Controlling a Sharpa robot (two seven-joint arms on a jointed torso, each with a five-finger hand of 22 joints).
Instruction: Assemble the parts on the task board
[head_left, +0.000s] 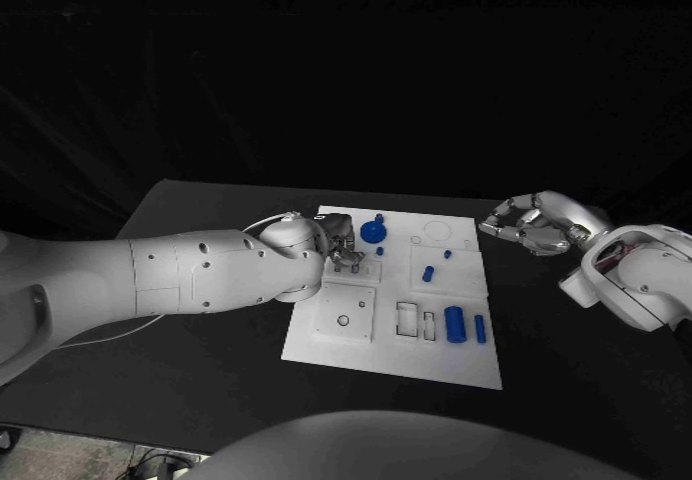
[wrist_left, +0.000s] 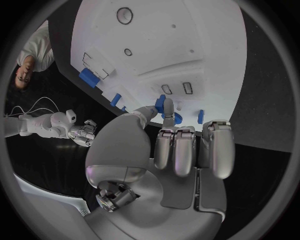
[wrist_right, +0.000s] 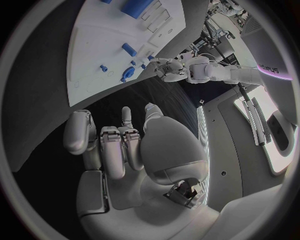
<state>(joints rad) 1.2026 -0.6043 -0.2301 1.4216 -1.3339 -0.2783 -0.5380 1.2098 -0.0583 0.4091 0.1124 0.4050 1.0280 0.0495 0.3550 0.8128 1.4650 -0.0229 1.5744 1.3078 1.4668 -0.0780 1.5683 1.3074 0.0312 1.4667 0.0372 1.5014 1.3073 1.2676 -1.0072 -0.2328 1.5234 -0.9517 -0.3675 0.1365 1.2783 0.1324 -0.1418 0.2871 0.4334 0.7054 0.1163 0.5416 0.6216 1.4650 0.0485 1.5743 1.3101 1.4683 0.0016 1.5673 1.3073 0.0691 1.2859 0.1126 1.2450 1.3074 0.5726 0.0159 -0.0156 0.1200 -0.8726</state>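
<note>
The white task board (head_left: 378, 345) lies mid-table, also in the left wrist view (wrist_left: 187, 45) and right wrist view (wrist_right: 94, 55). My left hand (head_left: 340, 246) hovers over its far left part, beside a blue round-headed knob (head_left: 374, 232). In the left wrist view this hand (wrist_left: 172, 145) pinches a small blue part (wrist_left: 160, 103) between thumb and one finger, just above the knob (wrist_left: 177, 119); the other fingers are curled. My right hand (head_left: 531, 225) hangs beyond the board's far right corner, fingers curled in on nothing (wrist_right: 125, 145).
More blue parts lie on the board: a short peg (head_left: 428, 272), a tiny piece (head_left: 447, 254), a thick cylinder (head_left: 456, 324) and a slim bar (head_left: 480, 328). Rectangular slots (head_left: 417, 320) and a round hole (head_left: 342, 321) sit in the near half. Black table (head_left: 188, 350) surrounds the board.
</note>
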